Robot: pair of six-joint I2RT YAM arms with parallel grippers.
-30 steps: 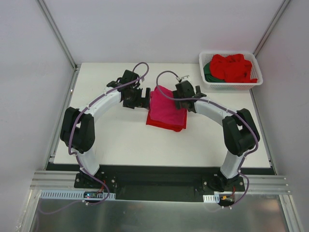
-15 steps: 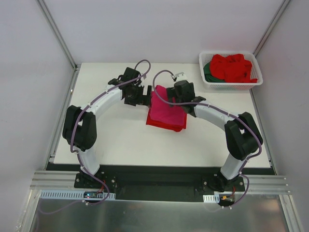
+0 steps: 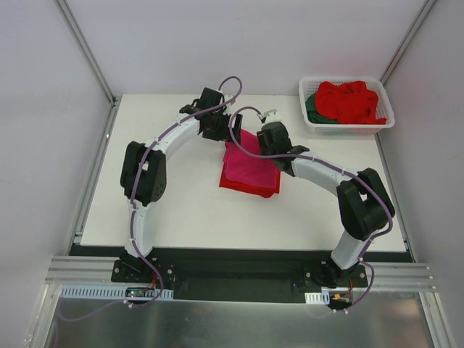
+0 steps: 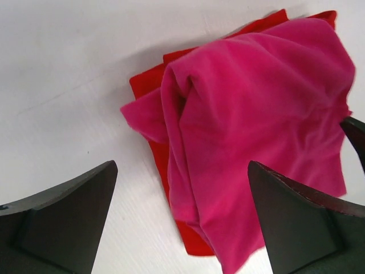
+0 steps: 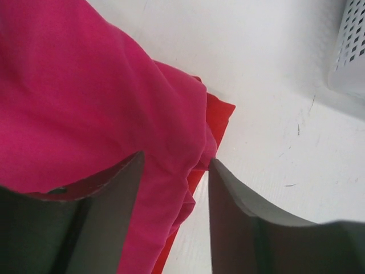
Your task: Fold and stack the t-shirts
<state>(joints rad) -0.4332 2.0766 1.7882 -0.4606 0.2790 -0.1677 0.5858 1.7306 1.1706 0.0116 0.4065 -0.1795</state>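
Note:
A magenta t-shirt (image 3: 246,161) lies rumpled on a folded red t-shirt (image 3: 245,188) mid-table. My left gripper (image 3: 219,131) hovers at the pile's far left corner, open wide, its fingers either side of the magenta t-shirt (image 4: 262,114) and the red t-shirt's edge (image 4: 145,85). My right gripper (image 3: 265,143) is down at the pile's far right edge. Its jaws (image 5: 175,160) stand partly narrowed, still with a gap, around a fold of the magenta t-shirt (image 5: 85,97); the red t-shirt (image 5: 219,117) peeks out beneath. More red t-shirts (image 3: 349,100) and a dark green one (image 3: 312,107) lie in the basket.
The white slotted basket (image 3: 346,129) stands at the table's far right corner; its wall (image 5: 351,51) shows in the right wrist view. White table (image 3: 174,196) surrounds the pile, with walls and frame posts on both sides.
My left arm has swung farther and to the right, to the pile's far left corner. The right gripper's jaws have narrowed around the magenta cloth.

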